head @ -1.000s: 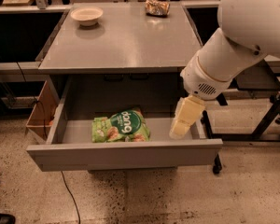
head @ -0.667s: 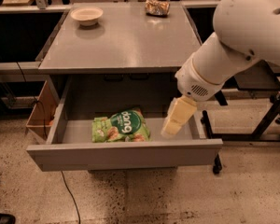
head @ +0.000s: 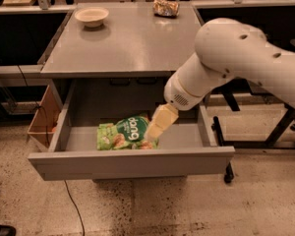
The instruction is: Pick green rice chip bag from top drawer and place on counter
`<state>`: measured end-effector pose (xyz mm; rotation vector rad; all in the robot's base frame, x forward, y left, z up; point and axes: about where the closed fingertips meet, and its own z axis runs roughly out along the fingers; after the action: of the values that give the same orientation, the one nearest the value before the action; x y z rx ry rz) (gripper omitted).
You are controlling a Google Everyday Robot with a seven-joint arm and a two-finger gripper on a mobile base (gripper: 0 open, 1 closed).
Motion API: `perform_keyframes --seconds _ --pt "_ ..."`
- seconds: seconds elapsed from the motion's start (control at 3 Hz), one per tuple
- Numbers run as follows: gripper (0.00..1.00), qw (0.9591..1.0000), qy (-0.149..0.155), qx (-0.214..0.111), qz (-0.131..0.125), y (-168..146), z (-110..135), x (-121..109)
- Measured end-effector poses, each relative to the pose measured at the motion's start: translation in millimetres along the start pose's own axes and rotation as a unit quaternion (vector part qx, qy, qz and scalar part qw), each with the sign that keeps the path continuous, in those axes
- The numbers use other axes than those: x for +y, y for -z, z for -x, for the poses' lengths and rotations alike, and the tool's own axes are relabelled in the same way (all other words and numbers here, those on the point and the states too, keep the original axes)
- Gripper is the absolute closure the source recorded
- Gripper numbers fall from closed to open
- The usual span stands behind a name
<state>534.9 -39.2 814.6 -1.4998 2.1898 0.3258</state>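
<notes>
Far left of the gripper (head: 155,131) and outside the drawer (head: 132,163), a brown cardboard box (head: 41,118) stands against the drawer's left side. Up and left of the gripper, well apart from it, a pale bowl (head: 92,15) sits near the far left corner of the counter (head: 128,43). The drawer is pulled out below the counter's front edge, and its flat front panel lies below the gripper, nearer the camera. The bag (head: 120,134) lies flat on the drawer floor, a little left of middle, with its dark logo facing up. Its right end is right under the gripper. The gripper is above the drawer, tilted down and to the left, its tip over the bag's right edge. Whether it is open, closed or already touching the bag cannot be told. High above the gripper, a crumpled foil bag (head: 166,8) rests at the counter's far edge. The white arm (head: 236,53) rises from the gripper up and to the right, across the counter's right front corner.
</notes>
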Motion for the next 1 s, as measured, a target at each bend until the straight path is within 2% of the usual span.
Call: perform_keyframes --seconds 0.33,0.67,1.0 --pt "0.0 0.9993 -0.035 -0.014 0.001 -37 9 -14" --pt "0.0 0.9971 -0.073 -0.017 -0.011 -85 10 -31" --pt "0.0 0.9957 -0.087 -0.019 -0.025 -111 11 -40"
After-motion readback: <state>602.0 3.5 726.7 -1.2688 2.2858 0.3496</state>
